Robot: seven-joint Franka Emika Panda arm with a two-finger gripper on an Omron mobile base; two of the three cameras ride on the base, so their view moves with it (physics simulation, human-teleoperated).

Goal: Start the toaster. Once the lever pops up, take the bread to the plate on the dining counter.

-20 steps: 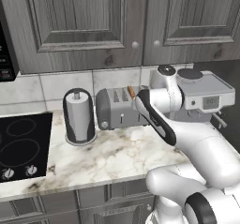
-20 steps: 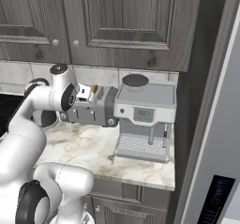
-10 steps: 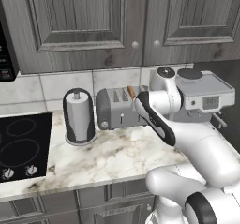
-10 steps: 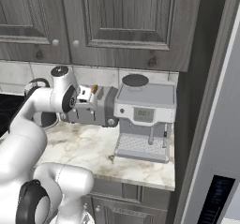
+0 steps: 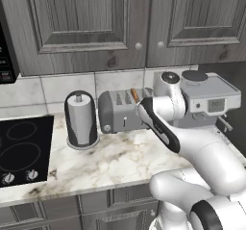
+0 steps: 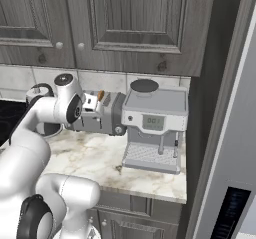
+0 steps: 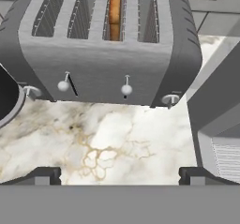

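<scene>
- Toaster (image 7: 110, 54) sits on your marble table (image 7: 108, 143), between the dark paper-towel holder (image 5: 80, 121) and the silver coffee machine (image 6: 152, 125).
- Bread (image 7: 115, 10) stands upright in the third slot from the left as your hand view shows it, its tan top edge poking above the slot.
- Your end effector (image 7: 119, 174) is spread wide with nothing between its tips, hovering in front of the toaster's two levers.
</scene>
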